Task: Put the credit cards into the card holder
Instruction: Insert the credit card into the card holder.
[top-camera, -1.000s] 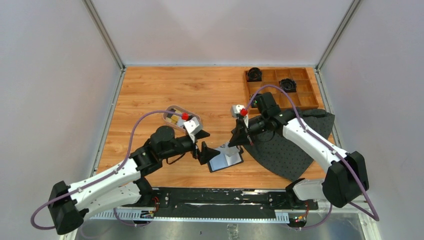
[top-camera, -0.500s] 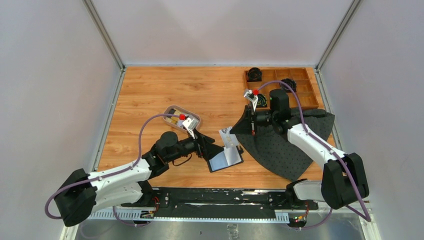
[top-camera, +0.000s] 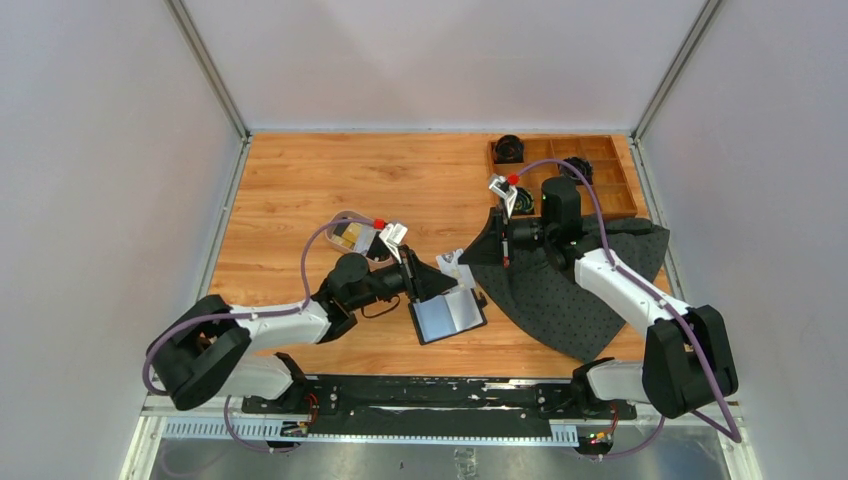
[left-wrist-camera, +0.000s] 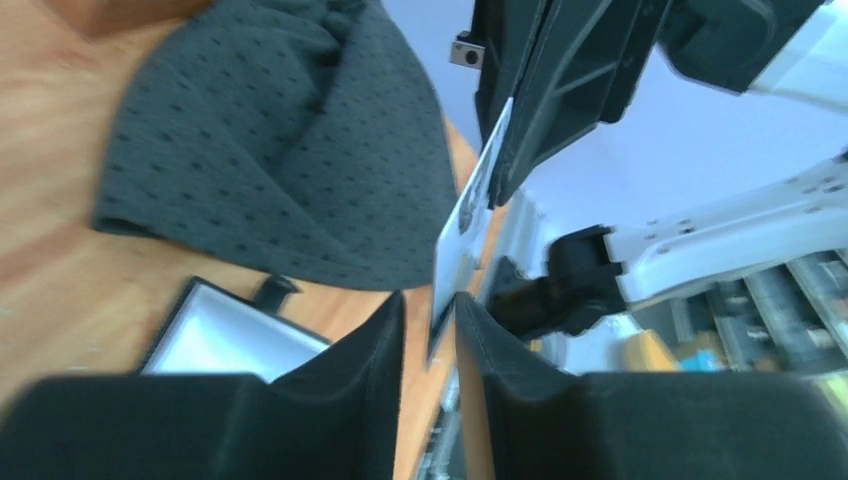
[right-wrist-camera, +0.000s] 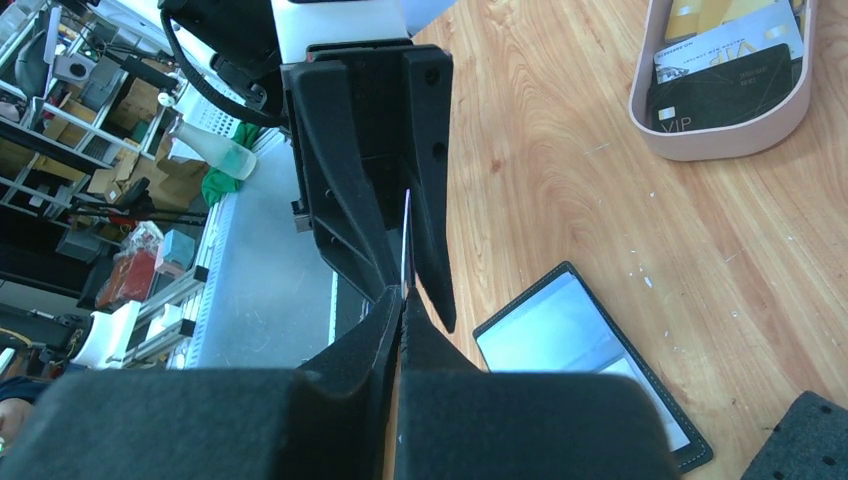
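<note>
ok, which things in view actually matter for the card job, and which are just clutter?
Job: white plastic card held aloft; gold, white and black cards in pale oval tray; open black leather-like card holder.
Clutter: dark grey dotted cloth; wooden compartment box; the tray itself.

Top view is looking evenly lit, with soft light coming from overhead, so the arms are only throwing faint shadows on the wooden table (top-camera: 300, 180). The card holder (top-camera: 447, 315) is bouncing a pale sheen off its open inside.

Left wrist view is smearing badly. The dotted cloth (left-wrist-camera: 270, 150) is going soft, the left gripper's fingers (left-wrist-camera: 340, 400) are showing as a dark out-of-focus blob, and the background is blowing out bluish-white behind the credit card (left-wrist-camera: 468, 205).

Right wrist view is coming through crisper, with only the right gripper's fingers (right-wrist-camera: 250, 420) blurring up close.
</note>
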